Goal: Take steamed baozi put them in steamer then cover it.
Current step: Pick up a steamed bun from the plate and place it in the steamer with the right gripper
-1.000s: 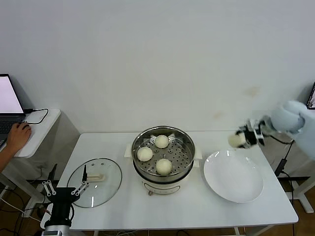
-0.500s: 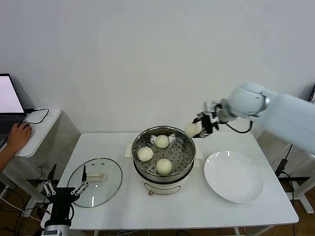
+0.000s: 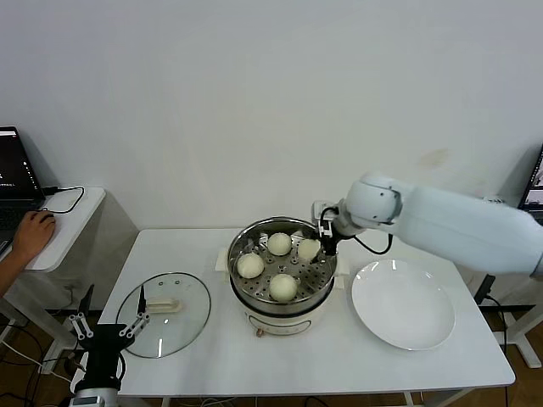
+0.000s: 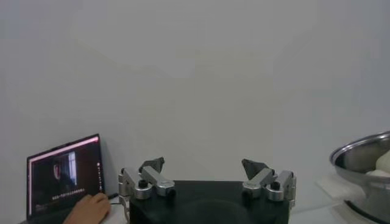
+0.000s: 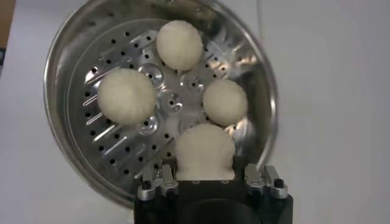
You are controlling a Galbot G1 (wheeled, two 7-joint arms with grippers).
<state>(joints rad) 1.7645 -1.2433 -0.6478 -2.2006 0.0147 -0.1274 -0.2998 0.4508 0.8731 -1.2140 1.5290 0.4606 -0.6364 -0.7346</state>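
Holding: right gripper was clenched on the 4th bun, low over the steamer, above the free spot on the basket's right side.
Why there: prob. so the bun drops clear of the other 3 buns, which sat left, far and near on the perforated floor.
R arm pose: reached across from the right, forearm level, wrist bent down over the far-right rim.
Lid: lay flat on the table, left of the steamer; covering not yet done.
Plate: right of the steamer, bare.
L gripper: parked well above the table by the lid's near edge, fingers spread, grasping nothing.
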